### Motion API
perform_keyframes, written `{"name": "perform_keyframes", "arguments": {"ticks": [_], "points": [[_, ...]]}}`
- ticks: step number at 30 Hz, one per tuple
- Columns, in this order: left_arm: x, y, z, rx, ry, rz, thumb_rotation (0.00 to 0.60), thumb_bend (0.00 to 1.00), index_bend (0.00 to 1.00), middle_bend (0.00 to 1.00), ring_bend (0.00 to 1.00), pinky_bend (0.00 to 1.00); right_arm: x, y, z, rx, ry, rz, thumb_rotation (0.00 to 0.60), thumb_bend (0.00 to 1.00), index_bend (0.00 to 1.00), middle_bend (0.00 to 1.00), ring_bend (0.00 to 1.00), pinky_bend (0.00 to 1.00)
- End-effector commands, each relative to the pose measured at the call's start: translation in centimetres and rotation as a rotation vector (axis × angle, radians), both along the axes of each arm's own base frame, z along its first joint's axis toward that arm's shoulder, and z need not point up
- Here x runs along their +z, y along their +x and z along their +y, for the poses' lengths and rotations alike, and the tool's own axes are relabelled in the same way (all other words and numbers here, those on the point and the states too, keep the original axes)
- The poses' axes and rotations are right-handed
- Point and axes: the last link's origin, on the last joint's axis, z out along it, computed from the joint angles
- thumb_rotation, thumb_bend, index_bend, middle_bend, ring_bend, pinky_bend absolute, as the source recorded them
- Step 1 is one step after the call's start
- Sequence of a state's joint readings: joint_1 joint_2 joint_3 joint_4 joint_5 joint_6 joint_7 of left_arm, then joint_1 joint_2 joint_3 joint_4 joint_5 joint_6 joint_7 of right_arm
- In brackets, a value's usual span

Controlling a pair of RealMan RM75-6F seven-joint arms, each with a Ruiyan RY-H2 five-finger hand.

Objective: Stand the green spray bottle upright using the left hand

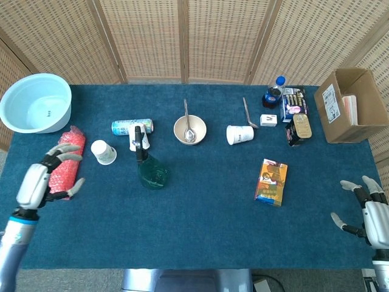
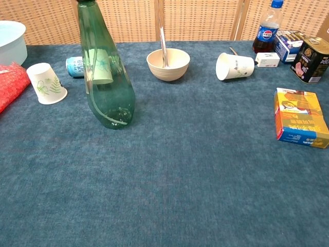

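Note:
The green spray bottle (image 1: 150,173) (image 2: 106,77) stands upright on the blue cloth, left of centre, with nothing touching it. My left hand (image 1: 42,180) hovers far to its left, over the red bubble-wrap roll, fingers spread and holding nothing. My right hand (image 1: 366,209) is at the table's right front edge, fingers apart, also holding nothing. Neither hand shows in the chest view.
A red bubble-wrap roll (image 1: 63,159), a white paper cup (image 1: 103,151), a lying can (image 1: 129,126) and a pale blue basin (image 1: 35,103) are on the left. A bowl with spoon (image 1: 189,130), a tipped cup (image 1: 240,134), an orange box (image 1: 270,182), tins, a cola bottle (image 1: 273,92) and a cardboard box (image 1: 349,106) fill the middle and right.

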State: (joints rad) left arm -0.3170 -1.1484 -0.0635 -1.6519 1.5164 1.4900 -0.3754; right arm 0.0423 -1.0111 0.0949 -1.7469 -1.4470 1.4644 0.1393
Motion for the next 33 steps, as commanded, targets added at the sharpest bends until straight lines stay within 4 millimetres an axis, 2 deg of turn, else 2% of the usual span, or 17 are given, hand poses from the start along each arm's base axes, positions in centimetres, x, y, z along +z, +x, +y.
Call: {"name": "perform_keyframes", "arguments": {"ticks": [1, 3, 7, 9, 13, 21, 33], "points": [[2.8, -1.6, -2.3, 0.114, 0.025, 0.171, 0.46, 0.37, 0.36, 0.27, 0.18, 0.24, 0.2, -0.1, -0.5, -0.007, -0.001, 0.029, 0.6, 0.28, 0.22, 0.31, 0.01, 0.1], [3.8, -2.1, -3.1, 0.149, 0.036, 0.229, 0.46, 0.37, 0.36, 0.27, 0.18, 0.23, 0.3, -0.1, -0.8, -0.014, -0.008, 0.052, 0.6, 0.28, 0.22, 0.31, 0.01, 0.1], [5.5, -3.4, -5.0, 0.228, 0.054, 0.366, 0.457, 0.37, 0.36, 0.27, 0.18, 0.28, 0.4, -0.3, -1.4, -0.038, -0.035, 0.128, 0.6, 0.28, 0.22, 0.31, 0.01, 0.1], [6.1, -3.8, -5.8, 0.262, 0.062, 0.429, 0.462, 0.37, 0.36, 0.26, 0.18, 0.27, 0.5, -0.2, -1.6, -0.048, -0.047, 0.16, 0.6, 0.28, 0.22, 0.31, 0.01, 0.1], [6.9, -4.6, -7.4, 0.332, 0.073, 0.499, 0.51, 0.37, 0.36, 0.25, 0.17, 0.25, 0.6, -0.1, -1.9, -0.057, -0.074, 0.204, 0.6, 0.28, 0.22, 0.3, 0.01, 0.1], [7.2, -5.7, -8.9, 0.39, 0.07, 0.485, 0.529, 0.37, 0.36, 0.25, 0.17, 0.26, 0.9, 0.1, -1.8, -0.054, -0.095, 0.24, 0.6, 0.28, 0.22, 0.29, 0.0, 0.09], [6.5, -5.8, -9.1, 0.392, 0.072, 0.458, 0.539, 0.37, 0.36, 0.26, 0.17, 0.26, 0.7, 0.3, -1.3, -0.038, -0.074, 0.222, 0.6, 0.28, 0.22, 0.27, 0.0, 0.09]]}}
